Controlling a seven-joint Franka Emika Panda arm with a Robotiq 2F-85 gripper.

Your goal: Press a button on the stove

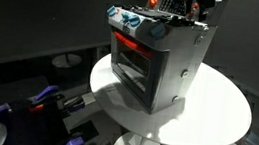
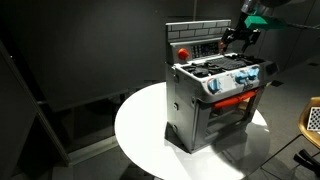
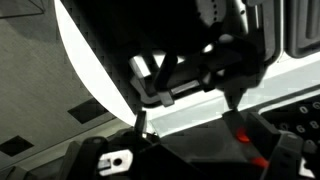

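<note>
Wrist view dark, blurred; jaws (state unclear) at stove [image 2: 208,98] back panel

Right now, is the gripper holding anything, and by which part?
Nothing appears held. The gripper hovers by the stove's back panel; whether the jaws are open cannot be told.
</note>
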